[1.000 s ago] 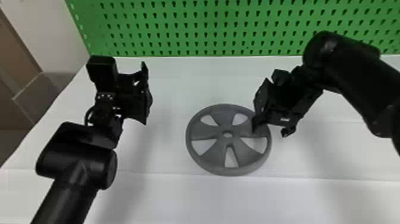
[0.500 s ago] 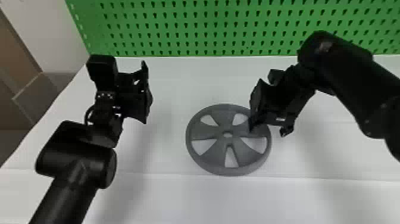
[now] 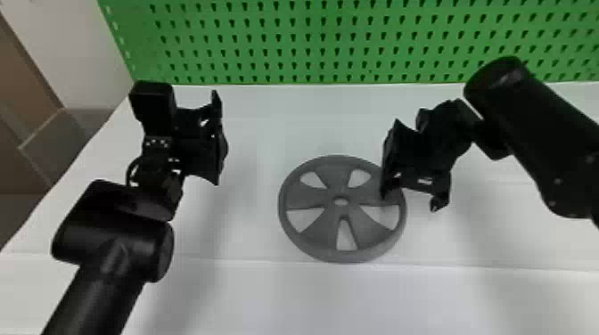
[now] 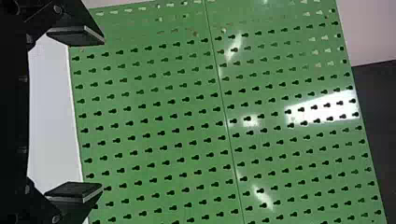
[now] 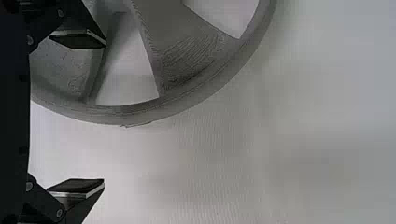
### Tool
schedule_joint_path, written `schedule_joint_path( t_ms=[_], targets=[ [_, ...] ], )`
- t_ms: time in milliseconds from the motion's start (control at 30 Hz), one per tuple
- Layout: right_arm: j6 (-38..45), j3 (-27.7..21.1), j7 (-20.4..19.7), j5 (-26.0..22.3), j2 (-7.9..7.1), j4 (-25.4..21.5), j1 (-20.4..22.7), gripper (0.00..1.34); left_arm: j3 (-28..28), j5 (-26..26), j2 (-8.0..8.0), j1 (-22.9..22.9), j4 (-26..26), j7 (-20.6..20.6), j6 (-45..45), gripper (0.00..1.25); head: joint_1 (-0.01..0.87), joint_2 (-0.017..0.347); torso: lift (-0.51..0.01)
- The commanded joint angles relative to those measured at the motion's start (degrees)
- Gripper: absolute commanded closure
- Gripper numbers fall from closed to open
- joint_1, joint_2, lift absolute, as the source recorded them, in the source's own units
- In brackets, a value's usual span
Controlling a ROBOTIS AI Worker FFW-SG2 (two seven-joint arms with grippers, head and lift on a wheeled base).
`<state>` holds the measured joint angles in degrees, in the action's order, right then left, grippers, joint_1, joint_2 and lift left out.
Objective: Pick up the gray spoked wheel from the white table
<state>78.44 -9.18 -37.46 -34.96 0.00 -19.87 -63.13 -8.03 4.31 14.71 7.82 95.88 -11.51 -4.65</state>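
The round matte-gray spoked wheel lay flat on the smooth white table, the black two-fingered right gripper spread open at its right side, one finger apparently above it, and the matching left gripper, also open, well to its left.

No lettering presenting legibly, no labels, brands or numbers reading out on any surface, no signs displaying readable wording, all views checking alike.
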Motion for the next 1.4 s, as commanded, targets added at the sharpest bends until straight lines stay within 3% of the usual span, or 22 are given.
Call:
schedule_joint_path(
  t_ms=[0,133,433,1367],
  targets=[
    [-2.1,-3.9,-4.7,-3.8,0.05,1.2,-0.1,0.23,-0.1,0.0,0.15,0.0,0.0,0.0,0.0,0.17,0.779,0.107,-0.088],
    [-2.4,-4.3,-7.4,-5.3,0.05,1.3,-0.4,0.23,-0.1,0.0,0.32,0.0,0.0,0.0,0.0,0.18,0.779,0.107,-0.088],
    [-2.7,-3.2,-7.4,-7.1,0.05,1.8,-0.2,0.23,-0.1,0.1,0.32,0.1,0.0,0.0,0.0,0.18,0.779,0.107,-0.088],
    [-8.8,6.9,-7.3,-13.7,0.05,1.2,3.7,0.25,0.4,0.7,0.41,0.1,0.6,0.0,0.1,0.19,0.779,0.107,-0.088]
  ],
)
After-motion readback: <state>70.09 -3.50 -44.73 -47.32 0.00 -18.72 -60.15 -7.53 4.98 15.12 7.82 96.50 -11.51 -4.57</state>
